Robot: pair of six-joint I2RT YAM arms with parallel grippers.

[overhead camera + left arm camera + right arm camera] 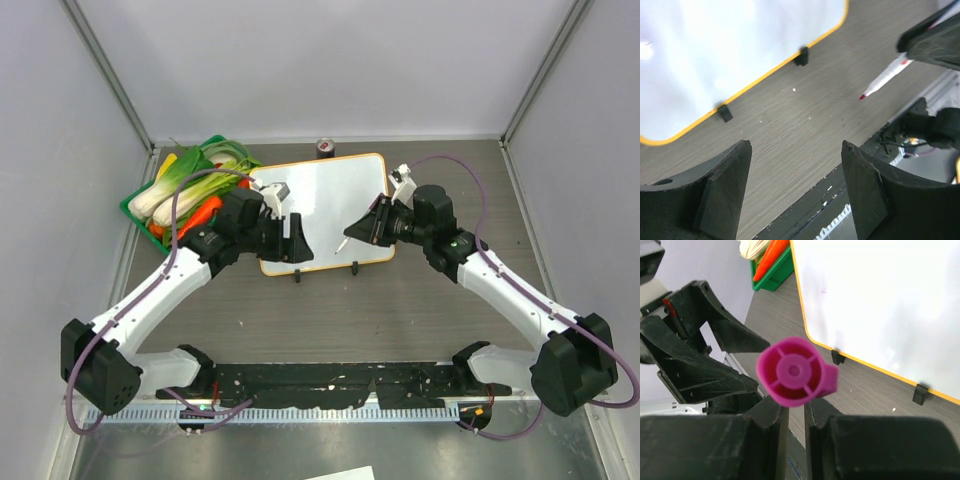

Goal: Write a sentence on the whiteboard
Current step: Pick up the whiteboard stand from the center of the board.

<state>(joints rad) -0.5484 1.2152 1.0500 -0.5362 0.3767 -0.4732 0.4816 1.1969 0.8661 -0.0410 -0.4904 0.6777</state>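
Note:
The whiteboard lies flat at the table's middle, with an orange rim and two black clips on its near edge; the board looks blank, and no sentence shows on it. My right gripper is shut on a marker whose magenta butt end faces the wrist camera. The marker's tip hangs well above the middle of the board's near side. Over the board's near left corner my left gripper stands open with nothing between its fingers.
A green basket of vegetables sits at the left, touching the board's far left corner. A small dark can stands behind the board. A black rail runs along the near edge. Grey walls close in three sides.

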